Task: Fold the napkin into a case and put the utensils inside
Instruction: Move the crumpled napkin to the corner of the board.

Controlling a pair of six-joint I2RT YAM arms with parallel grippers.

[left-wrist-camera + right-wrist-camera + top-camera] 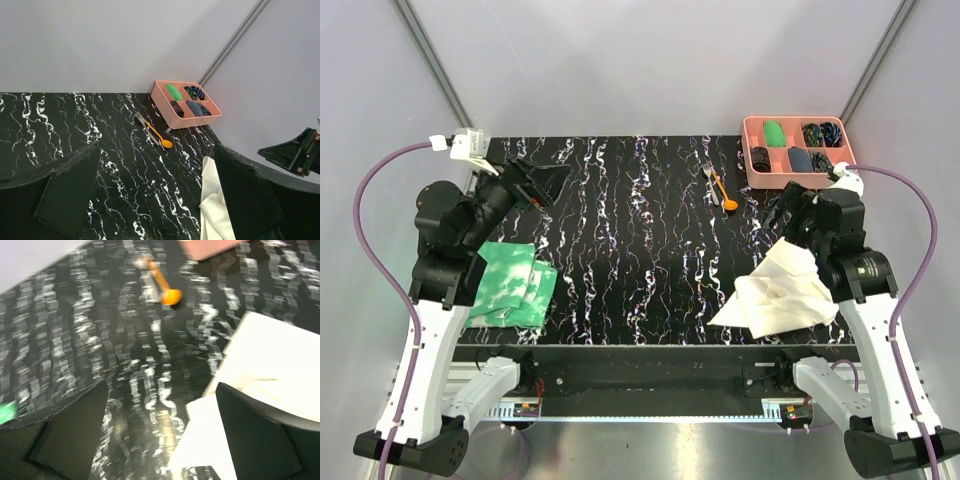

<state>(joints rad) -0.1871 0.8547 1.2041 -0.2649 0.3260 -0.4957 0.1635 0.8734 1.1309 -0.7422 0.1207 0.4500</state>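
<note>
While both arms hang over the black marbled table (640, 250), I count one cream napkin (780, 290), lying unfolded in a rumpled heap at the near right corner, and two utensils (717, 186): a silver-tined fork (708, 172) and an orange spoon (725, 198), close together near the far edge, well apart from the napkin. Just beside them on the right stands one pink tray (748, 150) holding small green and dark items. One green-and-white cloth (510, 285) lies at the near left, partly under the left arm. The left pincer (545, 185) is spread wide with nothing in it. The right pincer (782, 215), likewise spread, hovers at the napkin's far edge; its view is blurred, so contact is unclear.
</note>
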